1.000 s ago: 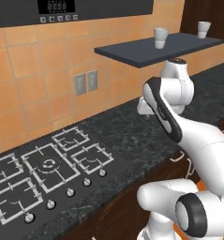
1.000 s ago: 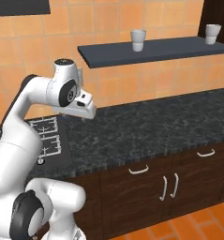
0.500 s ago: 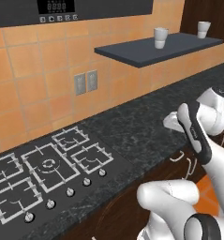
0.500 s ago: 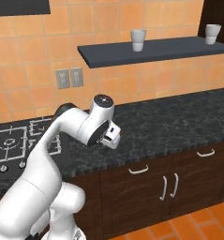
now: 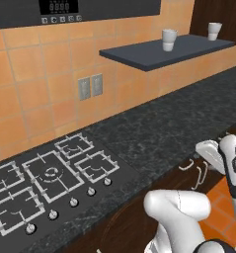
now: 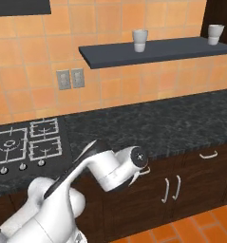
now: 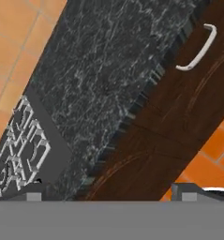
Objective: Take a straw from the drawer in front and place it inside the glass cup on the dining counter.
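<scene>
Writing: the black panel [image 5: 60, 7] above the tiled wall carried a small pale digital readout and a row of buttons, too blurred to read. No other labels or brands legible.

Gripper [image 7: 108, 192]: two dark finger tips [image 7: 33, 191] stood far apart at the lower edge of the hand view, spread wide, nothing between them, touching nothing. In the right base view the hand sat low, in front of the dark cabinet fronts, just under the edge of the black speckled counter [image 6: 157, 126].

Drawer [image 7: 188, 89]: dark brown wood front under the counter edge, closed, its curved silver handle [image 7: 197, 49] apart from the finger tips.

Straw: could not be located.

Hob [image 5: 45, 178]: set in the counter, knobs along its front.

White cups [image 6: 140, 40]: two, upright on the dark wall shelf [image 6: 157, 50].
</scene>
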You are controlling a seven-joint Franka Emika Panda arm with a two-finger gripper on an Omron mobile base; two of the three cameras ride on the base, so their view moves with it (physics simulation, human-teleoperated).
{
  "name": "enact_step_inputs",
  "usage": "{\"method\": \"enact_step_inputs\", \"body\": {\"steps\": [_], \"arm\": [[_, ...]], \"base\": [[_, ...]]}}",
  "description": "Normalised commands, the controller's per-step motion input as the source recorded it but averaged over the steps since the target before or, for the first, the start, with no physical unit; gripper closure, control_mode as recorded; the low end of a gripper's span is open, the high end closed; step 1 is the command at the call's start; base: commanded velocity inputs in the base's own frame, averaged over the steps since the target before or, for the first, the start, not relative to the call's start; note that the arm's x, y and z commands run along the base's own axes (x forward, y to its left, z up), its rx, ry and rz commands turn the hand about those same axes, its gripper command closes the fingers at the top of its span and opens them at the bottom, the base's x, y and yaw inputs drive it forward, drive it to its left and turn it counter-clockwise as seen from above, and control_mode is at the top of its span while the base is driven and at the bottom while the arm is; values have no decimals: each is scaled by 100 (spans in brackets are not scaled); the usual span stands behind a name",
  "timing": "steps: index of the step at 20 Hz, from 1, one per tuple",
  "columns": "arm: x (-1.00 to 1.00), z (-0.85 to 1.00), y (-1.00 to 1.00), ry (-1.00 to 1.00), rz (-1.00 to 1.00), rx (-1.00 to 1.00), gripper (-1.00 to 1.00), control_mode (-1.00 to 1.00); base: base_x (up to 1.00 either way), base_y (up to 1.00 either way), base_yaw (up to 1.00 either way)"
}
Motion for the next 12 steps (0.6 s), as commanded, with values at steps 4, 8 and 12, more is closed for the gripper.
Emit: {"method": "enact_step_inputs", "body": {"steps": [4, 8, 12], "arm": [[-6, -65, -43, -4, -15, 39, -100, -100], [17, -44, -48, -1, -12, 38, -100, -100], [12, -33, -66, -1, 0, 30, -100, -100]], "base": [[0, 0, 0], [0, 0, 0], [0, 0, 0]]}}
